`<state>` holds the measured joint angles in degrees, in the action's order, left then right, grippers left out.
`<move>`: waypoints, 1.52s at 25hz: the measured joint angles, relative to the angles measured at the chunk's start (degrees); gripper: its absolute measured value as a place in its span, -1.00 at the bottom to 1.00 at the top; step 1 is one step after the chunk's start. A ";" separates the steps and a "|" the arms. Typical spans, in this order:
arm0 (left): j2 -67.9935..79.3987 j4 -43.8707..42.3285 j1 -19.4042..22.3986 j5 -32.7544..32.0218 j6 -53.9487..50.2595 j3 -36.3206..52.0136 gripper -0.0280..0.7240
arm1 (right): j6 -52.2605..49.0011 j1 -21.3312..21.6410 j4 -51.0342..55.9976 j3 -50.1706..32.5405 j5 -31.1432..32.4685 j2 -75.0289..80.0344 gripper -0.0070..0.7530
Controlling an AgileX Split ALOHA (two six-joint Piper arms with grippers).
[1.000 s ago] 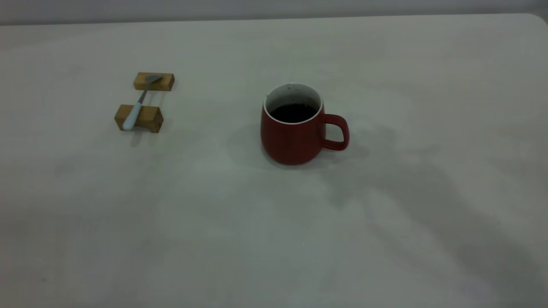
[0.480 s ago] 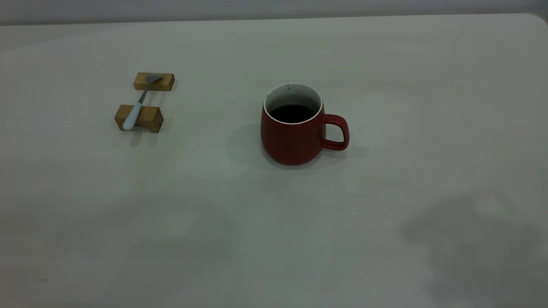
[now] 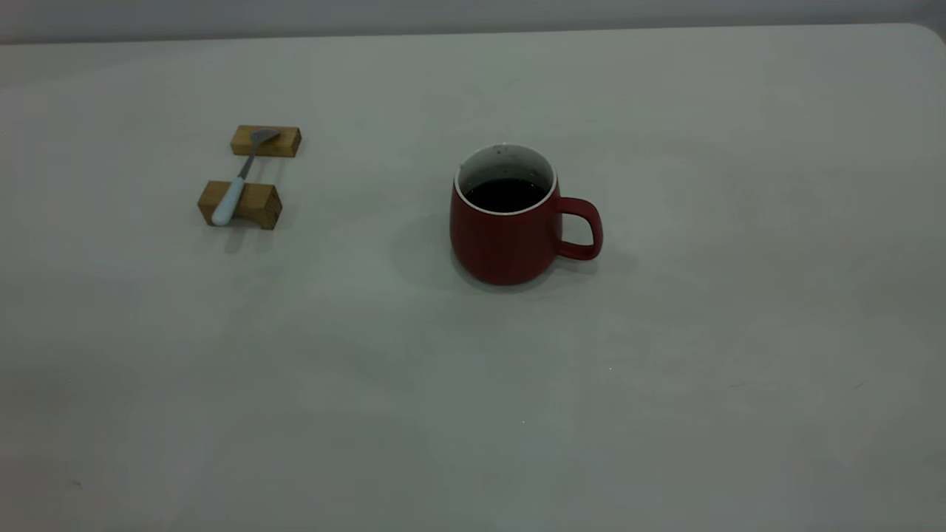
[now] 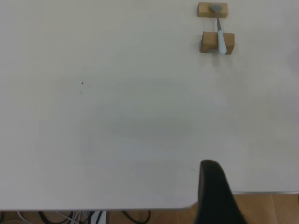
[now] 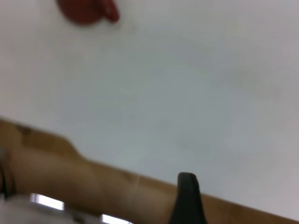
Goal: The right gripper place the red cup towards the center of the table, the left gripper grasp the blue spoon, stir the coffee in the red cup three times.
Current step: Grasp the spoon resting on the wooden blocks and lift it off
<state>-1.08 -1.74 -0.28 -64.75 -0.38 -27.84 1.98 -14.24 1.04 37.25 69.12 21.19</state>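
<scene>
Hanging back off the table edge, both arms showed only a sliver of themselves. Of the left gripper [image 4: 216, 196] just one tapered black finger poked into its wrist view, above the near rim of the off-white matte table [image 3: 473, 414], so whether its jaws were parted or closed could not be told. It was the same with the right gripper [image 5: 188, 198] — a single dark angular finger in view, its jaws equally unreadable, holding nothing that could be seen.

Moving outward, the dark red rounded ceramic mug, the red cup [image 3: 506, 229], stood upright near the table's middle with its loop handle turned toward the right arm's side and the nearly black coffee [image 3: 506, 194] sitting well below the white rim. Well apart from it, toward the left arm's side, the small blue spoon [image 3: 235, 185] with its pale handle and grey metal bowl lay bridged across two tan wooden blocks [image 3: 240, 204].

By the look of it the cup's placement was done and the spoon grab was next — and that was the risky part. The handle was thin and rounded, so an off-centre pinch could have rolled it off the blocks. Later, a spoon swung too wide could have nudged the mug or slopped coffee over the rim.
</scene>
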 joint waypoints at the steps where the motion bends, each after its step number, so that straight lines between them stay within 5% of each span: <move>1: 0.00 0.00 0.00 0.00 0.00 0.00 0.39 | 0.00 1.72 0.00 -1.23 0.00 -3.60 0.75; 10: 0.00 0.00 0.00 0.00 0.00 0.00 0.39 | 0.05 10.12 -0.30 -10.01 -2.91 -19.95 0.73; 38: 0.00 -0.04 0.00 0.00 0.00 0.00 0.39 | 0.05 10.46 -0.60 -10.40 -4.01 -20.13 0.72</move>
<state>-1.08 -1.78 -0.28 -64.75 -0.38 -27.84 2.04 -3.78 0.44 26.85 65.11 1.06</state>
